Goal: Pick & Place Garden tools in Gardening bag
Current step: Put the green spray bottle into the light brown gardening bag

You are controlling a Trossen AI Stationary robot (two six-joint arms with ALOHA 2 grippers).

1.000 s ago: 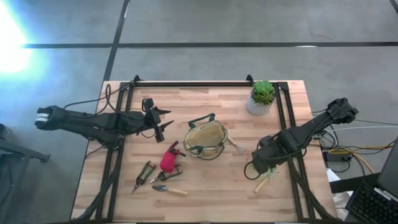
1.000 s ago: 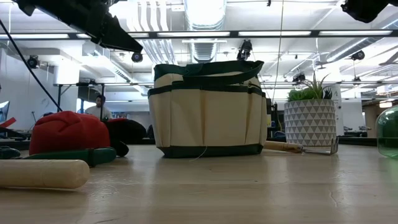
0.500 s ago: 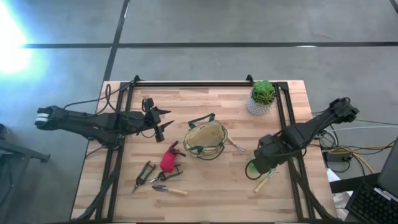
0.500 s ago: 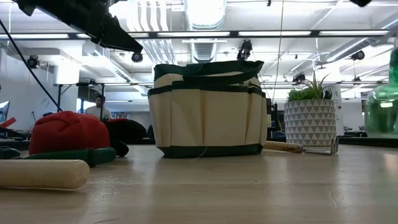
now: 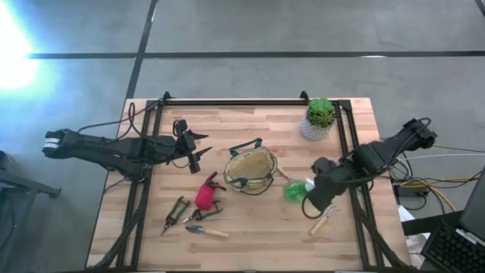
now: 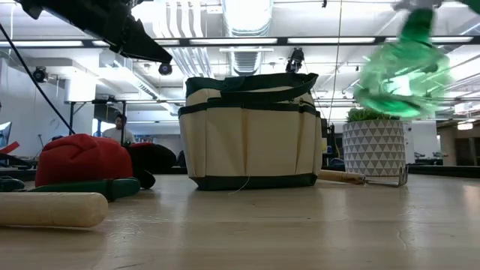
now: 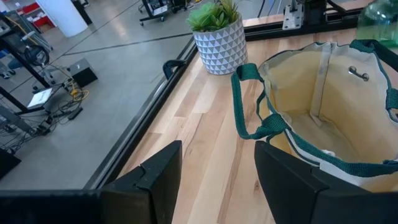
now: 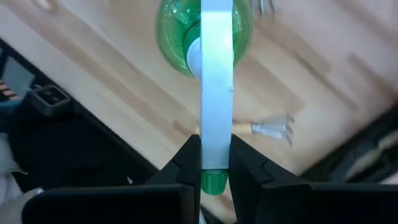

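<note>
The beige gardening bag [image 5: 250, 171] with green trim stands open at mid-table. My right gripper [image 5: 314, 193] hangs above the table to the bag's right, shut on the round green spray bottle [image 5: 295, 189], which shows blurred in the air in the low view [image 6: 405, 71]. A red-and-black piece [image 5: 204, 196], dark pruners [image 5: 176, 212] and a wooden-handled trowel [image 5: 206, 231] lie on the table to the bag's near left. One fork [image 5: 286, 177] lies against the bag's right side, another [image 5: 324, 220] lies near my right gripper. My left gripper [image 7: 214, 180] waits open left of the bag. My right gripper pinches the spray bottle's white spray head [image 8: 216, 112] between its two fingers [image 8: 186, 165]. The fingers come from above, pointing steeply down. The round green body [image 8: 177, 31] hangs below them, clear of the table and tilted.
A green plant in a white patterned pot [image 5: 318, 121] stands at the far right corner. Black rails [image 5: 250, 101] frame the table's far edge and sides. Bare wood lies between the bag and the table's near edge.
My right gripper has risen and rolled, carrying the spray bottle up off the table. The bottle stood on the table near the right side a second ago; now it hangs high, tilted, and has shifted toward the bag.
</note>
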